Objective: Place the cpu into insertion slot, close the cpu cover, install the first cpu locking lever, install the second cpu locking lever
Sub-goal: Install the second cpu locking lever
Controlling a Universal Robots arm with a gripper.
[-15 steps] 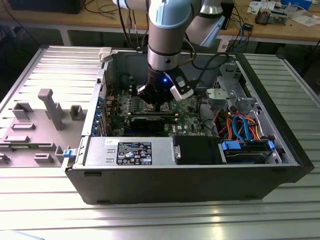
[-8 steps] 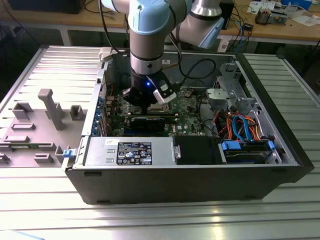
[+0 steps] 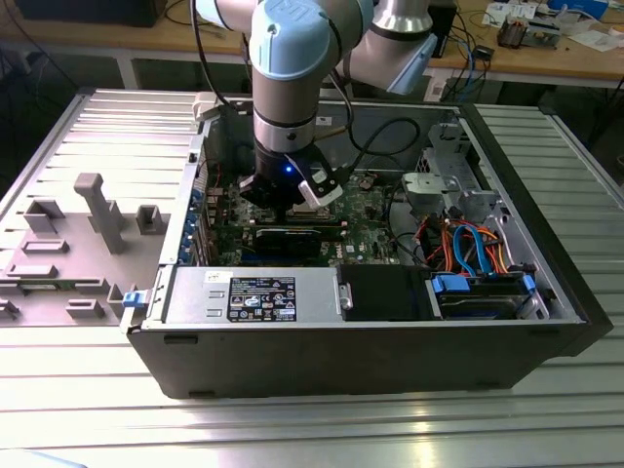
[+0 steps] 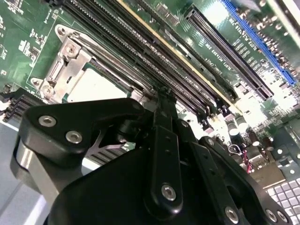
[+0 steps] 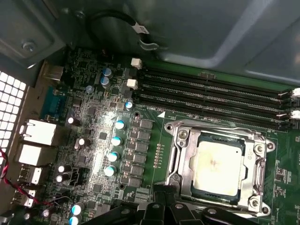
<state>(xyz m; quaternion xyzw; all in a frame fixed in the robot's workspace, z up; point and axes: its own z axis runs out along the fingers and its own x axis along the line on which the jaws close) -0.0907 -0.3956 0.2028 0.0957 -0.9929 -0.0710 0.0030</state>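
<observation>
In the first wrist view the cpu point(image 5: 218, 166), a pale silvery square with a dull central smudge, lies seated in the insertion slot point(image 5: 241, 140) with the cpu cover point(image 5: 183, 161) closed flat around it, just beyond the black gripper point(image 5: 161, 199). In the second wrist view the narrow black fingers point(image 4: 165, 117) stand close together, holding nothing, their tips just beside the socket's metal frame. In the exterior view the arm reaches down into the open computer case point(image 3: 546, 283) over the green motherboard point(image 3: 375, 229).

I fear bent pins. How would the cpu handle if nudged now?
The cpu lies flat in the insertion slot, framed by the cpu cover, so it would probably stay put. Its smooth metal top looks stiff, likely slippery.
</observation>
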